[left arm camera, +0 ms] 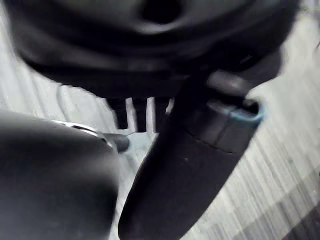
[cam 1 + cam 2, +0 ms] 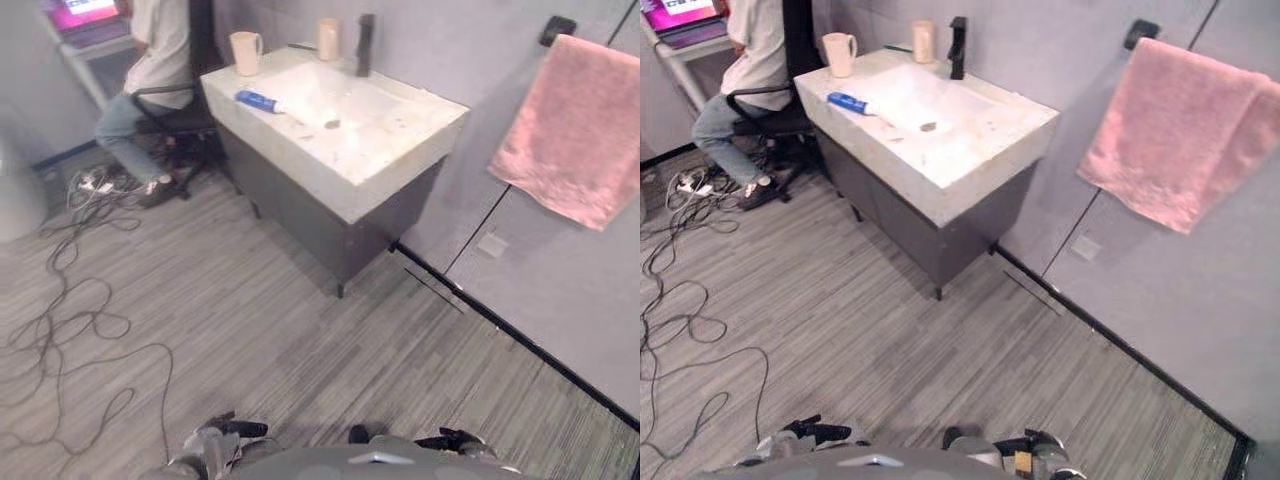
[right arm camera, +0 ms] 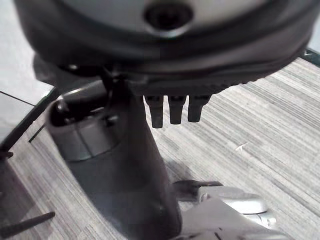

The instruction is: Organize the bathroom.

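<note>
A white sink counter (image 2: pixel 400 140) on a dark cabinet stands against the grey wall. A blue tube (image 2: pixel 258 100) lies on its near left rim. A cream mug (image 2: pixel 245 52) stands on the back left corner, and a second pale cup (image 2: pixel 328 38) sits beside the black faucet (image 2: pixel 365 45). A pink towel (image 2: pixel 580 130) hangs from a wall hook at the right. My left hand (image 2: pixel 222 440) and right hand (image 2: pixel 455 440) hang low, far from the sink. Both are open and hold nothing, fingers (image 1: pixel 137 112) and fingers (image 3: pixel 172 110) straight.
A person (image 2: pixel 150 60) sits on a black chair (image 2: pixel 185 115) just left of the sink, facing a desk with a screen. Loose cables (image 2: pixel 60 330) loop over the striped grey floor at the left. A black skirting strip (image 2: pixel 520 340) runs along the wall's foot.
</note>
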Robot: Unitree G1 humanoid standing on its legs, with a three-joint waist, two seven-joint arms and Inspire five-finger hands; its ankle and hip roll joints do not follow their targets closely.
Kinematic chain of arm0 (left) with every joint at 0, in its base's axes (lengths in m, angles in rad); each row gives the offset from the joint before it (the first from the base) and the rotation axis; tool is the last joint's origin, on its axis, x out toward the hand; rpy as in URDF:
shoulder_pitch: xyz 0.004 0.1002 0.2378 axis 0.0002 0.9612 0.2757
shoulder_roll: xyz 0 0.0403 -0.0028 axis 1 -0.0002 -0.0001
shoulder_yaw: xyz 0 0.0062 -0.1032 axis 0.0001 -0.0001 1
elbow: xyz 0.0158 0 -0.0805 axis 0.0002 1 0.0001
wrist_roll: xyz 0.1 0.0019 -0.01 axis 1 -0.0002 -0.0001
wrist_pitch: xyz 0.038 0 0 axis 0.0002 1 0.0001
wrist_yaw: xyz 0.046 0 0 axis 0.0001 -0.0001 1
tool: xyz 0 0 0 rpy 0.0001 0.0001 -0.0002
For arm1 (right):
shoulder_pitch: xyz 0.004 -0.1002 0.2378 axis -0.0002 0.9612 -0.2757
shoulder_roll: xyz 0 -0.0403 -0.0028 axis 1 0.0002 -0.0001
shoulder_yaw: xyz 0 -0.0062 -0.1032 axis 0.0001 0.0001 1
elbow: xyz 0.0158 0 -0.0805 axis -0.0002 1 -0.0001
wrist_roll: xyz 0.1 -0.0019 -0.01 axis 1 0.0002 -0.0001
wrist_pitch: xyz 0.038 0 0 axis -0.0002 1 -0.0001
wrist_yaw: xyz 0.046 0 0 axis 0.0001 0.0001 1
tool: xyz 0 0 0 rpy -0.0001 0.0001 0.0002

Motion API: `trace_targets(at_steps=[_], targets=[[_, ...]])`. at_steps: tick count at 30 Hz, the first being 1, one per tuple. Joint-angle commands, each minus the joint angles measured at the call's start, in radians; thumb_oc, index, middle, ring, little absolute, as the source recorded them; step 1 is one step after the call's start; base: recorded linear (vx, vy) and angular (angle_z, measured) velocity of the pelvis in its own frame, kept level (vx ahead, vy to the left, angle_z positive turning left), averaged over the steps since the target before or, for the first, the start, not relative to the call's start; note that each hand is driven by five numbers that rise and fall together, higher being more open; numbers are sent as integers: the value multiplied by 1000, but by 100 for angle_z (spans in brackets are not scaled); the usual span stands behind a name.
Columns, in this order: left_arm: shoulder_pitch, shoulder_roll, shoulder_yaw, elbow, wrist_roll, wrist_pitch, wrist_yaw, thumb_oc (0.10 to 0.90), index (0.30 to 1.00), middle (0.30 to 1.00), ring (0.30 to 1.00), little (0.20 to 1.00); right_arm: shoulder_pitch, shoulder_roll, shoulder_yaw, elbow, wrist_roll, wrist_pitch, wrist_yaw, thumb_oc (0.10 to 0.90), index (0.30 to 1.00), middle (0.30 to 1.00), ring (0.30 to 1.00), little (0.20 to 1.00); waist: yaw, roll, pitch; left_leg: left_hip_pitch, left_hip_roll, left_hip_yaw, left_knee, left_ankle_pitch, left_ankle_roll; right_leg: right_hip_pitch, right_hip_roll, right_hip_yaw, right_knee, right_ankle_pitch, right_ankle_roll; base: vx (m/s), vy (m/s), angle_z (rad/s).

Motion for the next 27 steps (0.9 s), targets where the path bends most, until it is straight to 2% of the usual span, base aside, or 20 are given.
trace_targets(at_steps=[1,2,3,4,6,9,12,13,14,15,16,17,19,20,22,23,24,25,26,27], targets=[[-13,44,28,5,34,-19,44,800,900,900,900,900,-13,-25,-14,23,-83,-6,-4,800,900,900,900,900,15,-8,-18,-1,27,-28,-66,117,-5,-32,-5,31,15,22,87,143,263,40],[-13,44,32,7,35,-16,45,800,900,900,900,900,-13,-27,-14,24,-93,-10,-3,800,900,900,900,900,17,-7,-18,-1,38,-26,-79,129,-11,-28,-6,30,14,19,88,185,356,45],[-14,42,38,12,63,-4,65,800,900,900,900,900,-14,-35,-7,24,-112,-21,-3,800,900,900,900,900,23,-3,-21,-4,76,-12,-120,168,-32,-16,-16,15,13,11,95,186,394,31],[-16,42,37,17,86,3,70,800,900,900,900,900,-17,-40,-5,23,-95,-19,-10,800,900,900,900,900,27,0,-21,-18,94,-7,-127,182,-41,-13,-25,7,18,5,99,218,504,25],[-15,44,34,33,106,13,80,800,900,900,900,900,-29,-51,-13,21,-59,-17,-21,800,900,900,900,900,32,3,-17,-43,108,-8,-113,184,-49,-20,-53,-5,46,-11,108,152,427,31],[-7,50,43,52,117,22,85,800,900,900,900,900,-47,-59,-13,11,-61,-23,-22,800,900,900,900,900,41,9,-13,-61,81,-46,-67,150,-45,-62,-119,14,123,-22,140,171,454,26],[-5,58,33,59,138,30,84,800,900,900,900,900,-44,-52,-19,-14,-35,-24,-16,800,900,900,900,900,47,4,-6,-101,23,-70,14,100,-7,-86,-193,63,221,-25,171,214,431,8],[-5,57,29,60,134,35,85,800,900,900,900,900,-42,-50,-20,-19,-40,-22,-14,800,900,900,900,900,45,4,-5,-101,12,-70,18,96,3,-108,-217,76,271,0,172,170,362,0],[-4,55,16,64,119,36,85,800,900,900,900,900,-39,-47,-19,-21,-32,-24,-14,800,900,900,900,900,38,11,0,-94,-8,-72,19,86,23,-163,-260,106,372,79,167,149,312,4],[-4,54,13,65,118,37,83,800,900,900,900,900,-38,-46,-19,-21,-27,-24,-14,800,900,900,900,900,36,13,1,-91,-13,-71,19,83,28,-177,-268,114,391,96,166,257,465,0],[-1,57,4,74,134,25,69,800,900,900,900,900,-31,-49,-32,-13,-31,-32,0,800,900,900,900,900,29,28,15,-71,-39,-77,13,64,52,-254,-296,139,520,189,158,228,364,2],[1,59,3,75,143,23,66,800,900,900,900,900,-29,-49,-34,-11,-34,-34,4,800,900,900,900,900,27,32,20,-63,-45,-80,11,60,58,-272,-295,147,548,203,156,325,475,2],[5,70,-5,74,163,14,62,800,900,900,900,900,-21,-50,-29,-4,-43,-32,16,800,900,900,900,900,4,43,29,-31,-70,-97,-12,48,80,-327,-202,162,598,184,153,317,321,10],[1,75,-24,70,160,4,60,800,900,900,900,900,-18,-46,-18,4,-48,-27,14,800,900,900,900,900,-18,30,31,-5,-107,-113,-24,31,93,-365,-138,149,578,172,155,391,226,14],[-8,74,-30,61,167,-2,66,800,900,900,900,900,-14,-42,-9,11,-49,-24,11,800,900,900,900,900,-35,10,33,18,-141,-124,-22,7,101,-392,-114,116,506,177,161,380,145,24],[-18,70,-34,52,167,-8,78,800,900,900,900,900,-11,-39,-3,12,-35,-18,4,800,900,900,900,900,-49,-8,35,42,-167,-128,-18,-22,101,-397,-88,64,391,157,167,409,87,27],[-25,66,-40,45,159,-14,82,800,900,900,900,900,-9,-38,1,13,-29,-13,2,800,900,900,900,900,-61,-33,28,58,-206,-134,-23,-40,101,-413,-59,40,287,166,168,591,117,26],[-31,61,-52,33,152,-18,84,800,900,900,900,900,4,-42,3,13,-19,-13,1,800,900,900,900,900,-80,-39,33,94,-233,-159,-21,-81,103,-405,-9,-2,152,199,165,615,149,4],[-40,53,-62,27,149,-33,89,800,900,900,900,900,19,-45,-4,15,-36,-13,7,800,900,900,900,900,-96,-47,29,124,-264,-180,-21,-106,106,-425,24,-40,81,234,157,528,148,14],[-43,49,-64,26,146,-39,90,800,900,900,900,900,23,-46,-6,15,-39,-10,8,800,900,900,900,900,-100,-46,30,133,-269,-183,-20,-113,107,-427,33,-47,74,240,154,441,156,29]])
